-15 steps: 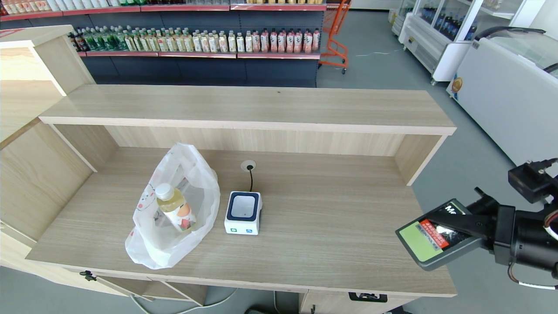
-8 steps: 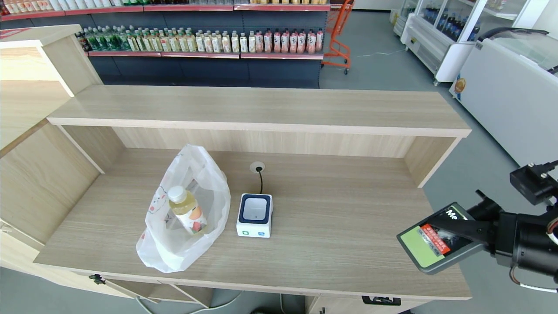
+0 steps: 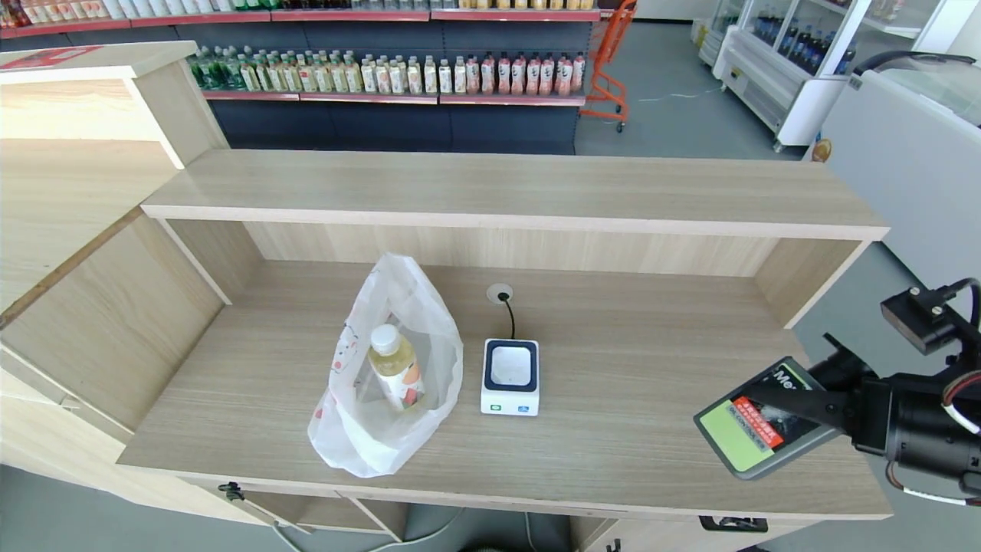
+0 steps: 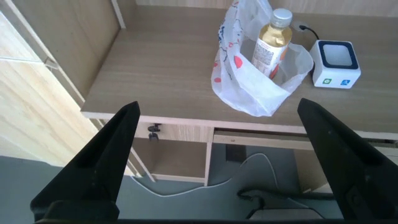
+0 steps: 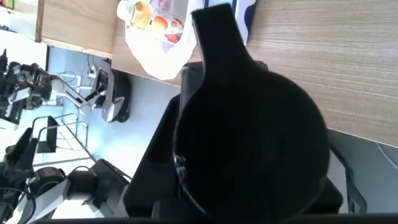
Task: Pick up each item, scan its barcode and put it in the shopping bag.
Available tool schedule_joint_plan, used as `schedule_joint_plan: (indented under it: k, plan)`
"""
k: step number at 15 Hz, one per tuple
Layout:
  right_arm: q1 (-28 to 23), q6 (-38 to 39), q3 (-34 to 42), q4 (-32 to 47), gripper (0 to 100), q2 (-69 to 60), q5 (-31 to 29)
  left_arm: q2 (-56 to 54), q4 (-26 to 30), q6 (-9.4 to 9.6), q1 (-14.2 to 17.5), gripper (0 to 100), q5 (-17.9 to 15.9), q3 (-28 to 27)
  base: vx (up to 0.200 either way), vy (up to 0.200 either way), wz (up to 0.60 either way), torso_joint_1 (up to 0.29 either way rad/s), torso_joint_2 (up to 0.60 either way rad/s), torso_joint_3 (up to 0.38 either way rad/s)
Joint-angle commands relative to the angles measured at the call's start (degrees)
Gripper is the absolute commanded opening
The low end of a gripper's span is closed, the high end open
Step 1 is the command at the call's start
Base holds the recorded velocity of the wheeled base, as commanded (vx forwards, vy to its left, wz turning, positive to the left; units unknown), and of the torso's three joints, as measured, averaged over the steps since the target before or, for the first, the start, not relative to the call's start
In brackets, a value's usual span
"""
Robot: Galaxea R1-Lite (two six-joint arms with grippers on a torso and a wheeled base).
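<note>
At the counter's [image 3: 651, 460] right edge: 1 flat dark packet [image 3: 728, 442], clamped in the right gripper [image 3: 775, 403], well apart from the scanner [image 3: 510, 377] and shopping bag [image 3: 356, 437] holding 1 bottle [image 3: 394, 372]. Left gripper [image 4: 217, 107]: spread wide, empty.

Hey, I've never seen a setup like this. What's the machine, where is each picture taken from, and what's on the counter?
This is a two-armed robot at a shop checkout. The wide picture comes from a camera on its head, looking down at the wooden counter. The other two come from cameras on its wrists. On the counter a white shopping bag stands open with a drink bottle inside; beside it sits a small white barcode scanner. Near the counter's right end the right pincer is shut on a flat dark packet with a green and red label. In the left wrist picture the left pincer is open and empty, in front of the counter.
</note>
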Motion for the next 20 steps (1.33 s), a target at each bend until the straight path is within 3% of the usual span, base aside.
schedule_joint_plan:
  k: [1,6,10,12,20]
  plan:
    - [0.0,0.0,0.0,0.0,0,0.5,0.1,0.0,0.0,0.02,0.0,100,0.0,0.0,0.000,0.000,0.00,0.000,0.00,0.000]
    - [-0.1,-0.2,0.0,-0.1,0,1.5,-0.2,0.0,0.0,0.20,0.0,100,-0.1,0.0,0.160,0.000,0.00,0.007,0.00,0.001]
    - [0.0,-5.5,-1.6,-0.1,0,6.7,-6.3,0.0,0.0,0.20,0.0,100,0.0,0.0,0.200,0.000,0.00,0.004,0.00,0.004]
    - [0.5,-6.1,-2.1,-0.1,0,7.6,-6.5,0.0,0.0,-0.15,0.0,100,0.0,0.0,0.100,0.000,0.00,0.004,0.00,0.001]
    - [11.1,-6.3,-0.9,0.0,0,10.1,-7.5,0.0,0.0,-0.15,0.0,100,0.0,0.0,0.000,0.000,0.00,0.000,0.00,0.000]
